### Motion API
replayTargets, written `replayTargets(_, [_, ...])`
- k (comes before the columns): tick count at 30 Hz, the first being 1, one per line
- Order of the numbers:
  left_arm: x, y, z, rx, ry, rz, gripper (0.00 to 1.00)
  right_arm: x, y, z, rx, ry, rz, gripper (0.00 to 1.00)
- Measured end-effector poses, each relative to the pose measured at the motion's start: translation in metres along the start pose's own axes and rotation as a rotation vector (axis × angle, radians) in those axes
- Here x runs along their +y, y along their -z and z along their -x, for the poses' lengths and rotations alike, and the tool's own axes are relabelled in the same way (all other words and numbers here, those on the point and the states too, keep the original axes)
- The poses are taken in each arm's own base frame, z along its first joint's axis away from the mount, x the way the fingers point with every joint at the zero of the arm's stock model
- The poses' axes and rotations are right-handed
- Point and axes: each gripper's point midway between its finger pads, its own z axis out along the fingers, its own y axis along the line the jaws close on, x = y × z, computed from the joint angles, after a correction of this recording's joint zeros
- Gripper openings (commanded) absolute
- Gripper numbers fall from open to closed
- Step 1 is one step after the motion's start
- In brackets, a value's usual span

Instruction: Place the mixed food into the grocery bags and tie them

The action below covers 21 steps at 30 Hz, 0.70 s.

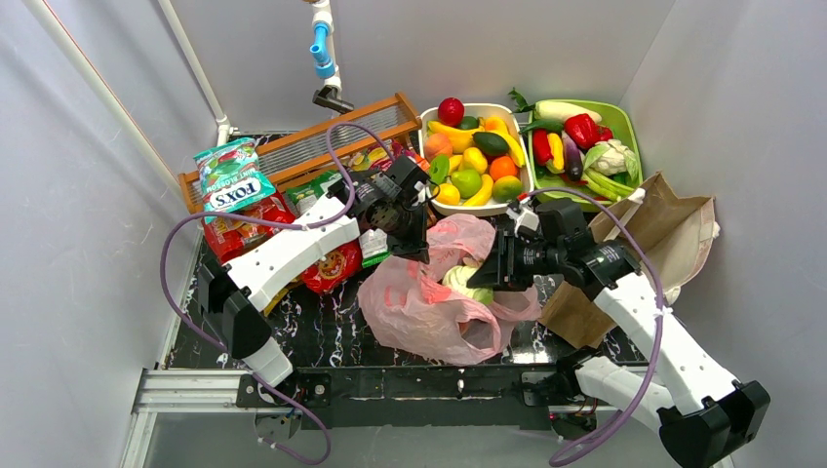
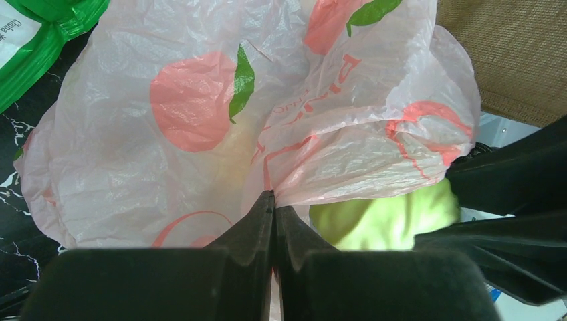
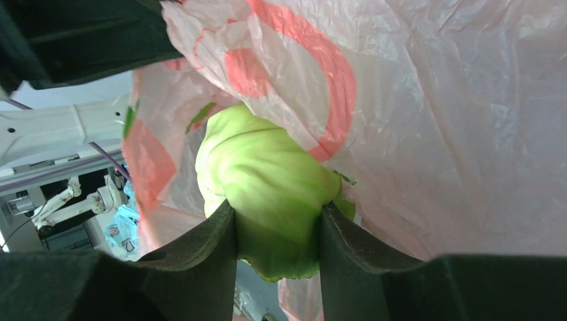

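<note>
The pink plastic bag (image 1: 429, 292) printed with pink fruit lies open mid-table. My left gripper (image 1: 414, 249) is shut on the bag's upper edge and holds it up; in the left wrist view the film (image 2: 267, 114) runs into the closed fingertips (image 2: 274, 200). My right gripper (image 1: 492, 273) is shut on a pale green toy cabbage (image 3: 267, 180) at the bag's mouth; it also shows in the left wrist view (image 2: 381, 221) and the top view (image 1: 466, 283). The brown paper bag (image 1: 663, 234) lies at the right. Snack packets (image 1: 234, 175) lie at the left.
A white fruit basket (image 1: 475, 146) and a green vegetable tray (image 1: 585, 146) full of toy produce stand at the back. A wooden rack (image 1: 302, 146) stands at the back left. More foil packets (image 1: 327, 268) lie under my left arm. Grey walls close in both sides.
</note>
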Motion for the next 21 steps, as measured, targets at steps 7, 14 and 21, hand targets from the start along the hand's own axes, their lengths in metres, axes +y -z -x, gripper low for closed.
replayTargets(7, [-0.002,0.004,0.002,-0.006,-0.001,-0.006,0.00,0.001,-0.016,-0.015,0.075,0.018,-0.013,0.22])
replayTargets(14, [-0.002,0.007,0.000,-0.007,-0.001,-0.005,0.00,0.011,-0.040,-0.031,0.153,0.051,-0.013,0.44])
replayTargets(21, [-0.002,0.011,0.000,-0.010,-0.002,-0.008,0.00,0.019,-0.059,-0.048,0.210,0.103,-0.019,0.79])
